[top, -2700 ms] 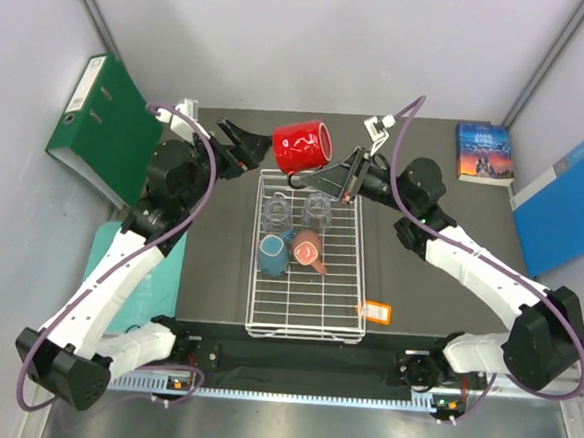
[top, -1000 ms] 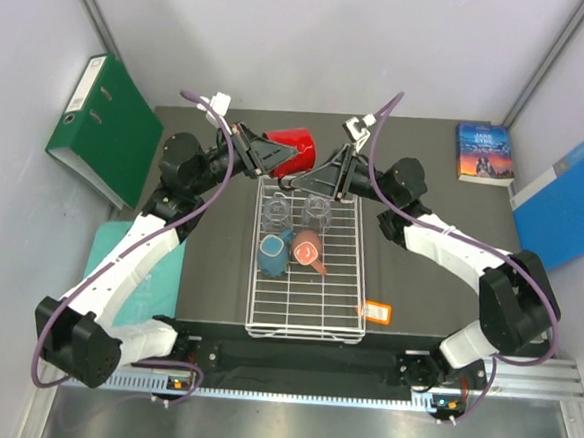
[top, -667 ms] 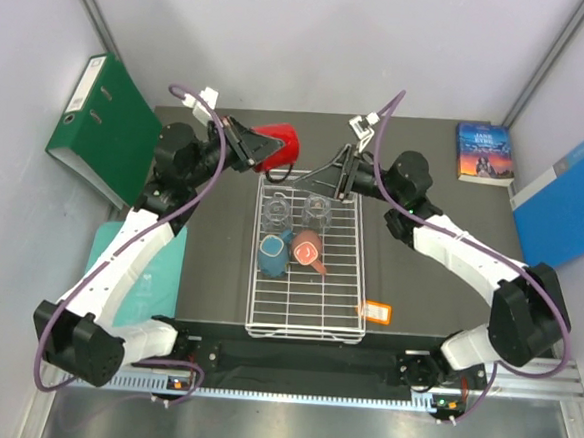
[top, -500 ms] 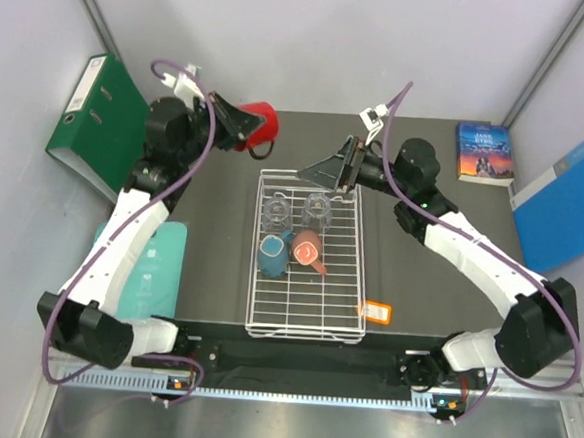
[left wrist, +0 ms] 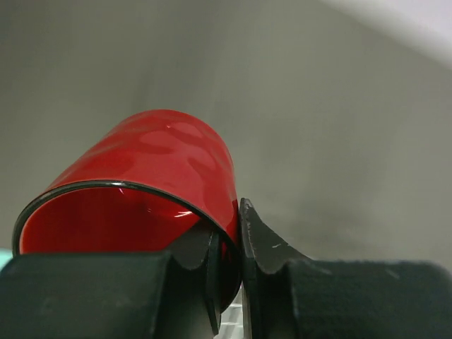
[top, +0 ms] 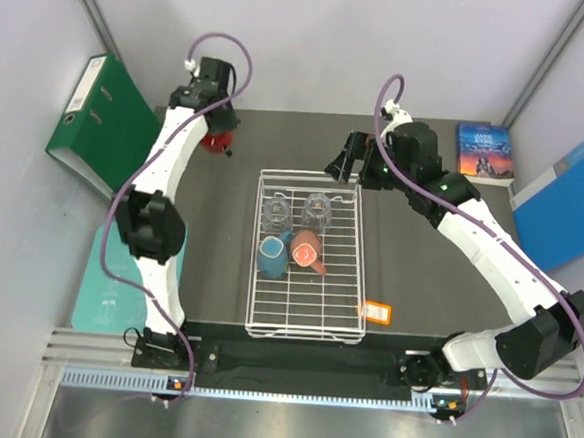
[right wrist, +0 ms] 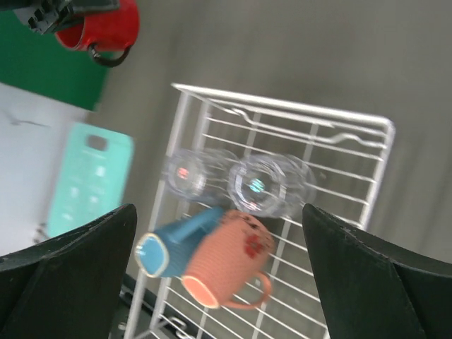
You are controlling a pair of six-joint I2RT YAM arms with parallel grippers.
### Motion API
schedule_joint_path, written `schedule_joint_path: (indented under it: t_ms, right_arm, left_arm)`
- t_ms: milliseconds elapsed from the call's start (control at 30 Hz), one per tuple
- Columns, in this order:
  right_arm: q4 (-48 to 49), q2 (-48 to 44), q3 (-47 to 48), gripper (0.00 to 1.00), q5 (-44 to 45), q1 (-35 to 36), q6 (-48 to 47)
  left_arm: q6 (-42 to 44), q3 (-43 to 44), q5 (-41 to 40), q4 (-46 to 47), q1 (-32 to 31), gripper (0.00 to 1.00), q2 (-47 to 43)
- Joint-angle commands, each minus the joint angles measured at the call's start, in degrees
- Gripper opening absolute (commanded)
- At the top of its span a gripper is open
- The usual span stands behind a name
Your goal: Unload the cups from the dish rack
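Left gripper [left wrist: 229, 236]: clamped on rim of red mug [left wrist: 162, 159], near table's far-left corner, outside dish rack [top: 354, 283].
In rack: two glass tumblers [top: 275, 212], light-blue mug [top: 272, 255], salmon-pink mug [top: 307, 248]; all four left to unload.
Right gripper [top: 342, 164]: spread wide, empty, above rack's far edge.
Hidden: red mug mostly behind left arm from above; not set down, held in the air.

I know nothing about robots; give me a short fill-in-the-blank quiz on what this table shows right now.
1. The left gripper is shut on the rim of a mug coloured ____.
2. The dish rack holds ____ cups.
3. Of those, ____ are clear glass tumblers.
4. The right gripper is ____ and holds nothing.
Missing words: red; four; two; open.
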Motion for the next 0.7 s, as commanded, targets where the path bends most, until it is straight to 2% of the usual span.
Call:
schedule_joint_path:
  t_ms: [0, 133, 667]
  right_arm:
    - [-8.38, -0.59, 2.54, 1.0, 7.26, -0.64, -3.87]
    - [-10.76, -0.15, 3.51, 1.0, 7.35, -0.72, -4.75]
    - [-7.68, 0.64, -0.8, 1.0, 7.79, -0.72, -2.81]
  left_arm:
    - [5.38, 2.45, -4.08, -8.61, 0.35, 0.0, 6.12]
    - [5.47, 2.36, -1.26, -8.8, 0.53, 0.0, 10.8]
    - [4.51, 1.75, 2.26, -6.07, 2.11, 0.0, 19.5]
